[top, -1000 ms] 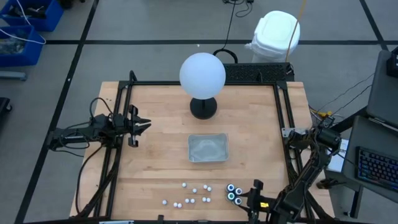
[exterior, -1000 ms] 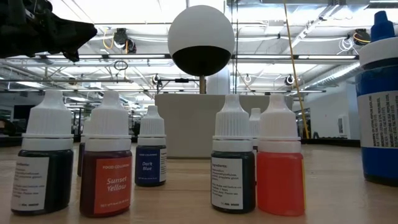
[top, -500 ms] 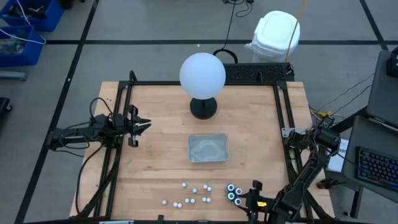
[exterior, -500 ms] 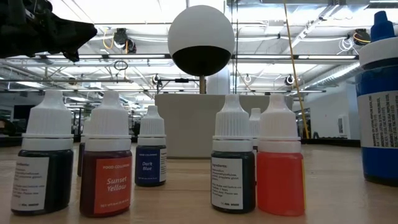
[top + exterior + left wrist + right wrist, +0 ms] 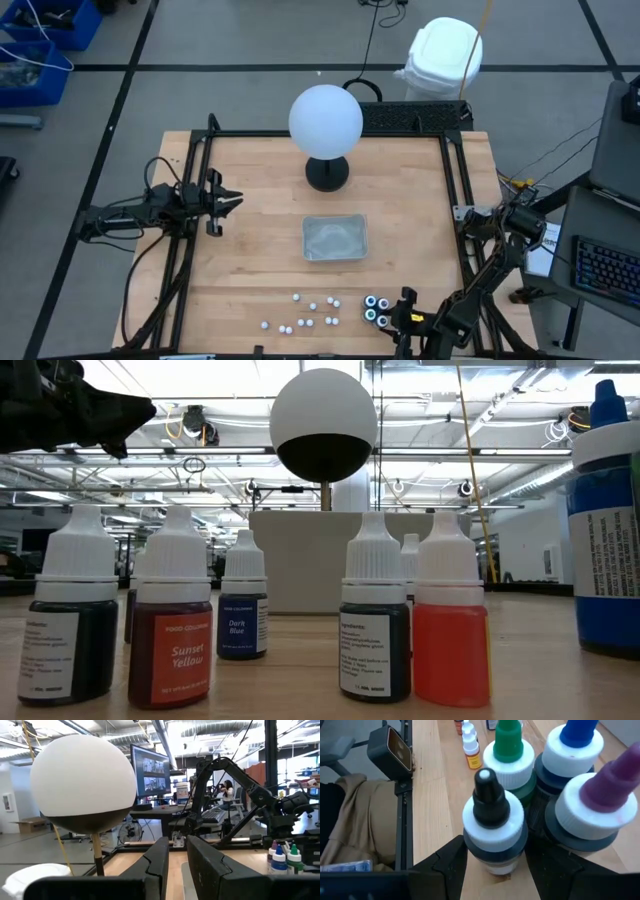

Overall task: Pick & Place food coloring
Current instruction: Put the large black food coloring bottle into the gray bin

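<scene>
Bottles of food coloring (image 5: 312, 312) crowd the near edge of the worktop (image 5: 260, 250): small white-capped ones scattered in a loose patch, and just beside them a tight cluster of larger round bottles (image 5: 376, 310) with coloured nozzles. Behind them, toward the middle, lies the clear tray (image 5: 335, 238), and farther back the white globe (image 5: 325, 118) on its black base stands over everything.

From table height the small bottles fill the foreground, one marked Sunset Yellow (image 5: 172, 622), one Dark Blue (image 5: 243, 598), an orange one (image 5: 450, 624), and they block most of the tray behind; a big blue bottle (image 5: 607, 525) is cut off at the edge.

The right pincer (image 5: 495, 862) is down at the large cluster, its fingers set moderately apart on either side of the black-nozzled bottle (image 5: 493, 822); I cannot tell whether they touch its sides. Green, blue and purple-tipped bottles press close behind it. From above, the arm hides part of that cluster.

The left pincer (image 5: 226, 202) waits over the left side of the worktop, its fingers narrowly parted, holding nothing.
</scene>
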